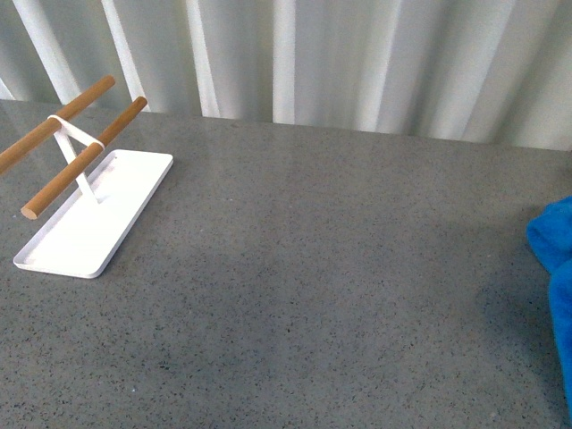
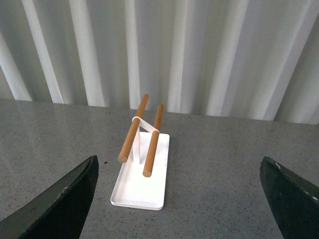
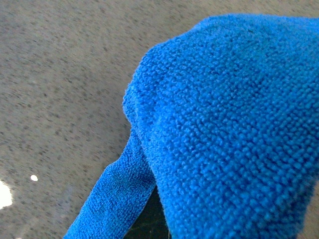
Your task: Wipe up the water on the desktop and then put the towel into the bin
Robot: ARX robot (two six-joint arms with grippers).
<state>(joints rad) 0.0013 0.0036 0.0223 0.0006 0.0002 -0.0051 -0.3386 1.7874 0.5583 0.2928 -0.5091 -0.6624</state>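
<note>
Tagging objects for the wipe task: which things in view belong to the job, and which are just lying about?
Job:
- desktop
- towel, blue, at the right edge of the front view
- bin: not in any view

Lying about:
- white tray, on the desktop at far left
- wooden-rod rack standing in the tray
- curtain behind the desktop

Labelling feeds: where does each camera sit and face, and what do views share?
Front view: on the body, looking down across the desktop; no arm shows.
Left wrist view: on left arm, facing the white tray; left gripper open wide.
Right wrist view: close over the towel; right gripper hidden.
Shared: white tray, front and left; towel, front and right.
</note>
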